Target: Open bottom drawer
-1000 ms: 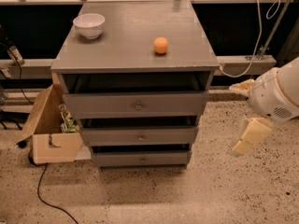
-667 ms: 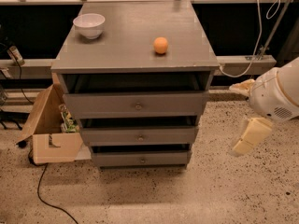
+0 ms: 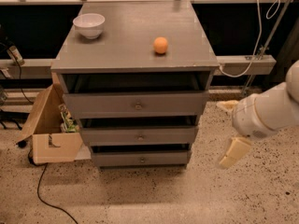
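The pale arm enters from the right, its pincer [image 3: 226, 132] held low, fingers spread apart.

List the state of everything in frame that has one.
bottom drawer, closed, knob untouched
middle drawer, closed
top drawer, closed
bowl, upright on cabinet top
orange, resting on cabinet top
cardboard box, flaps open
gripper, open, empty, right of the drawers

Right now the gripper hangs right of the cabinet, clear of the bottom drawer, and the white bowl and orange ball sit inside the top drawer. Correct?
Not quite. The camera view shows the white bowl and orange ball on top of the cabinet, not inside the top drawer. The gripper does hang right of the cabinet, clear of the bottom drawer.
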`<action>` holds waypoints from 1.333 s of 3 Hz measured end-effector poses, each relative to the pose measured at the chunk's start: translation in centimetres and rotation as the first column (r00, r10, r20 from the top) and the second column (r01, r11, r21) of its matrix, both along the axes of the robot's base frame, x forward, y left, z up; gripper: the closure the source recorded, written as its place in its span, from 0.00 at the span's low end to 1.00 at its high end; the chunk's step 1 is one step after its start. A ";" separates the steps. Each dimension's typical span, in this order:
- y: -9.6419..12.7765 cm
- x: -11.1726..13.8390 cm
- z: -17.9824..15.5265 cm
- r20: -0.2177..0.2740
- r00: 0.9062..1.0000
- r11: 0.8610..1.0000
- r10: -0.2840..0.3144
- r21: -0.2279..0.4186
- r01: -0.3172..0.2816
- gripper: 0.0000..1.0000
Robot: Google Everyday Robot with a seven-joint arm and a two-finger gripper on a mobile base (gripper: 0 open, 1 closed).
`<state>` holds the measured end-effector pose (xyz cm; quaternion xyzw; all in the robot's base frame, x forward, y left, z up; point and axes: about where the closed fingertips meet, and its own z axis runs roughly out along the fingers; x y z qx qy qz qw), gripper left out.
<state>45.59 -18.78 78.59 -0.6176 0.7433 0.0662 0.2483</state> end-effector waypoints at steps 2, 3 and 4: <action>2.8 2.6 -9.4 -0.032 0.996 0.993 0.083 0.085 -0.080 0.00; 2.8 2.6 -9.4 -0.032 0.996 0.993 0.083 0.085 -0.080 0.00; 3.1 2.8 -11.2 -0.034 0.996 0.995 0.081 0.062 -0.079 0.00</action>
